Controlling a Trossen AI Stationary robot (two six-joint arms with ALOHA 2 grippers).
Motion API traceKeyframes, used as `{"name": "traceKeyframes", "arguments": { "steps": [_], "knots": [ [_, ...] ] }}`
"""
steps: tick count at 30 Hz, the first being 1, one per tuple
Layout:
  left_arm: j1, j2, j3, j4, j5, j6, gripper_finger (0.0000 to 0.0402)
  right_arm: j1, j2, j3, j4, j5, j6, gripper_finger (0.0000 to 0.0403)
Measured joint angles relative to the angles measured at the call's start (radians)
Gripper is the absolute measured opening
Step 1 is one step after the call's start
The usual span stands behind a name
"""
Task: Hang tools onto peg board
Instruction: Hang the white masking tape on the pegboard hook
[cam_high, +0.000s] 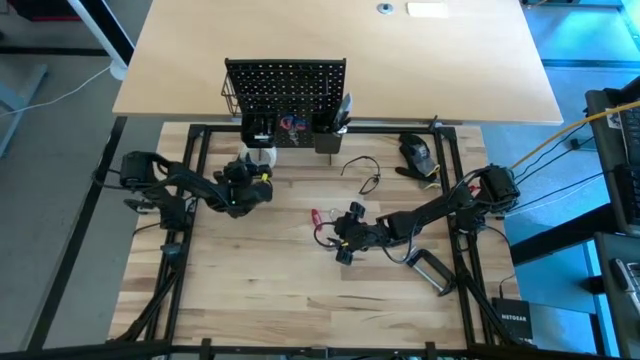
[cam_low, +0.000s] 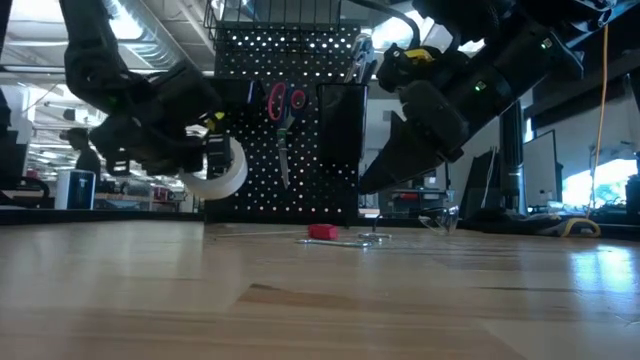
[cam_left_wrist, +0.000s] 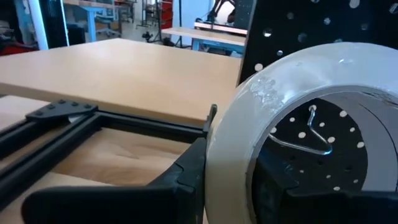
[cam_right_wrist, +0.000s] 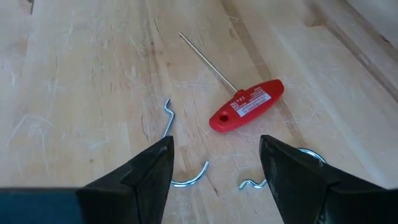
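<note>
Tape roll (cam_left_wrist: 292, 124) is clamped in the left gripper (cam_low: 212, 155), held up right in front of the peg board (cam_low: 285, 120), with a wire hook (cam_left_wrist: 311, 134) showing through its hole. I'd say keep that hook centred in the hole, ease in straight, and only let go once the roll hangs on it. Right gripper (cam_right_wrist: 214, 168) hovers low over the table, jaws spread wide and empty, above the red T-handle key (cam_right_wrist: 245, 106) and loose hooks (cam_right_wrist: 186, 177).
</note>
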Motion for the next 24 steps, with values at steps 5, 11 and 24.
{"name": "traceKeyframes", "arguments": {
  "steps": [5, 11, 24],
  "knots": [
    [0.043, 0.039, 0.001, 0.103, 0.000, 0.042, 0.0070, 0.000, 0.000, 0.000, 0.001, 0.014, 0.000, 0.0237],
    [0.074, 0.056, 0.001, 0.153, 0.009, 0.045, 0.0075, 0.000, 0.000, 0.000, 0.002, 0.014, 0.000, 0.0237],
    [0.157, 0.056, 0.027, 0.184, 0.110, 0.124, 0.0077, 0.000, 0.000, 0.000, 0.004, 0.014, 0.001, 0.0237]
  ]
}}
